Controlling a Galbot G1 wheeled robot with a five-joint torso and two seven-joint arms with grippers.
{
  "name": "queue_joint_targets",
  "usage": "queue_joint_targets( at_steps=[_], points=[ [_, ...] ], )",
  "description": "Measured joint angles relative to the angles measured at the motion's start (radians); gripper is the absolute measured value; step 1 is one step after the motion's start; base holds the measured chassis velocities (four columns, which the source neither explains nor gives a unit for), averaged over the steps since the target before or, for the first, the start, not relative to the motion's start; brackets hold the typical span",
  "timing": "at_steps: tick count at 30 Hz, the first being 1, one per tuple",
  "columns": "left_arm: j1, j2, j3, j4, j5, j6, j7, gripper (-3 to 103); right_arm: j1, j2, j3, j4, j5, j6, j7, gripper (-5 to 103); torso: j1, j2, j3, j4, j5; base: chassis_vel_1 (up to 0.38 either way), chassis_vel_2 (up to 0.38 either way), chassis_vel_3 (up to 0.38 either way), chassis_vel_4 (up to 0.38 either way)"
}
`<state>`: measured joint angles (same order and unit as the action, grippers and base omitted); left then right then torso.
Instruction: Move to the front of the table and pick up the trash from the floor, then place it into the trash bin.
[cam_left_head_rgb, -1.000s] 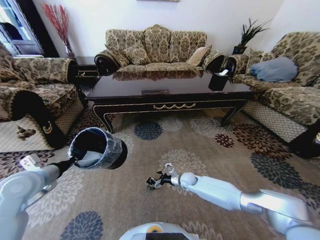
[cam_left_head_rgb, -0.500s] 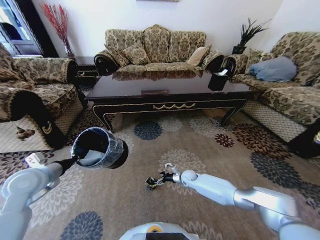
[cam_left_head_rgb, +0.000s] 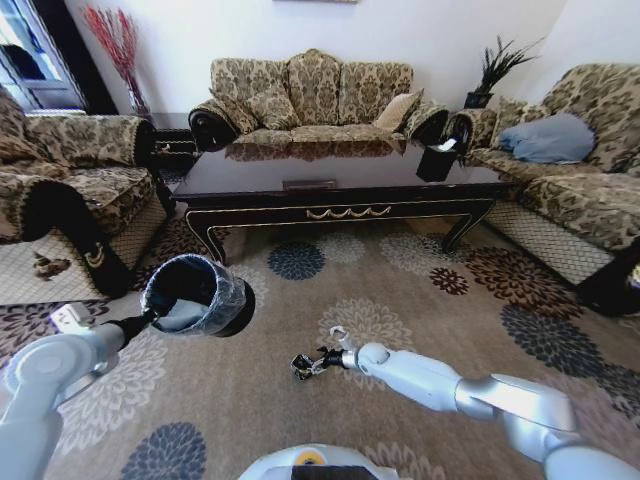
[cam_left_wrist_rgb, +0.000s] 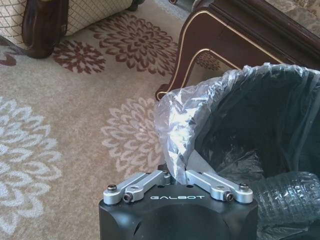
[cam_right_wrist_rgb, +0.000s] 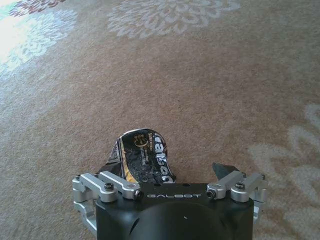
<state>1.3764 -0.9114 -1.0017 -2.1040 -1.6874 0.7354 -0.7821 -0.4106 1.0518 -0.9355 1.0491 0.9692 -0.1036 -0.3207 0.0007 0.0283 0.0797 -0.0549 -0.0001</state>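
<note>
Right pincer (cam_left_head_rgb: 312, 362) hangs low over the carpet with its fingers open around the trash (cam_right_wrist_rgb: 143, 157), a crumpled dark wrapper with gold print, and since a second ago it has hardly moved while its arm drew a little lower. Left pincer (cam_left_wrist_rgb: 178, 176) grips the lined rim of the trash bin (cam_left_head_rgb: 197, 295), held up to the left of the right pincer, with a clear bottle already inside. I judge the pick is not done yet and the drop into the bin remains.

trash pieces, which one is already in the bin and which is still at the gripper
The clear plastic bottle lies inside the trash bin held by the left gripper. The dark crumpled wrapper sits between the right gripper fingers, over the carpet.
</note>
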Motion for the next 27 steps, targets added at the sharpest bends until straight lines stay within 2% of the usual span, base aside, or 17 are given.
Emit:
queue_joint_targets(
  at_steps=[5, 9, 11, 13, 14, 18, 20, 24, 26, 27],
  points=[
    [-0.005, 0.002, 0.006, 0.005, 0.005, 0.0, 0.003, 0, 0.001, 0.012, -0.004, -0.015, -0.017, 0.004, -0.009, 93, 0.0, 0.0, 0.0, 0.0, 0.0, 0.0, 0.0, 0.0, 0.0],
    [-0.008, 0.002, 0.012, 0.007, 0.007, 0.0, 0.005, 0, 0.0, 0.021, -0.004, -0.028, -0.026, 0.008, -0.012, 72, 0.0, 0.0, 0.0, 0.0, 0.0, 0.0, 0.0, 0.0, 0.0],
    [-0.008, 0.002, 0.012, 0.008, 0.008, 0.0, 0.005, 0, 0.0, 0.021, -0.004, -0.03, -0.027, 0.009, -0.014, 72, 0.0, 0.0, 0.0, 0.0, 0.0, 0.0, 0.0, 0.0, 0.0],
    [-0.008, 0.002, 0.013, 0.011, 0.011, 0.0, 0.006, 0, 0.0, 0.02, -0.004, -0.031, -0.03, 0.013, -0.021, 61, 0.0, 0.0, 0.0, 0.0, 0.0, 0.0, 0.0, 0.0, 0.0],
    [-0.008, 0.002, 0.013, 0.011, 0.011, 0.0, 0.006, 0, 0.0, 0.02, -0.004, -0.031, -0.03, 0.013, -0.021, 61, 0.0, 0.0, 0.0, 0.0, 0.0, 0.0, 0.0, 0.0, 0.0],
    [-0.009, 0.0, 0.02, 0.012, 0.018, 0.0, 0.008, 0, 0.002, 0.005, -0.006, -0.025, -0.042, 0.024, -0.049, 39, 0.0, 0.0, 0.0, 0.0, 0.0, 0.0, 0.0, 0.0, 0.0],
    [-0.01, -0.001, 0.022, 0.012, 0.019, 0.0, 0.008, 0, 0.004, 0.0, -0.005, -0.025, -0.047, 0.029, -0.06, 39, 0.0, 0.0, 0.0, 0.0, 0.0, 0.0, 0.0, 0.0, 0.0],
    [-0.012, -0.008, 0.032, 0.009, 0.026, 0.0, 0.009, 0, 0.006, -0.013, 0.005, -0.023, -0.055, 0.05, -0.101, 18, 0.0, 0.0, 0.0, -0.0001, 0.0, 0.0, 0.0, 0.0, 0.0],
    [-0.012, -0.009, 0.033, 0.008, 0.027, 0.0, 0.01, 0, 0.006, -0.012, 0.008, -0.027, -0.06, 0.059, -0.112, 18, 0.0, 0.0, 0.0, -0.0001, 0.0, 0.0, 0.0, 0.0, 0.0],
    [-0.012, -0.009, 0.033, 0.008, 0.027, 0.0, 0.01, 0, 0.004, -0.009, 0.012, -0.035, -0.067, 0.076, -0.13, 13, 0.0, 0.0, 0.0, -0.0001, 0.0, 0.0, 0.0, 0.0, 0.0]
  ],
)
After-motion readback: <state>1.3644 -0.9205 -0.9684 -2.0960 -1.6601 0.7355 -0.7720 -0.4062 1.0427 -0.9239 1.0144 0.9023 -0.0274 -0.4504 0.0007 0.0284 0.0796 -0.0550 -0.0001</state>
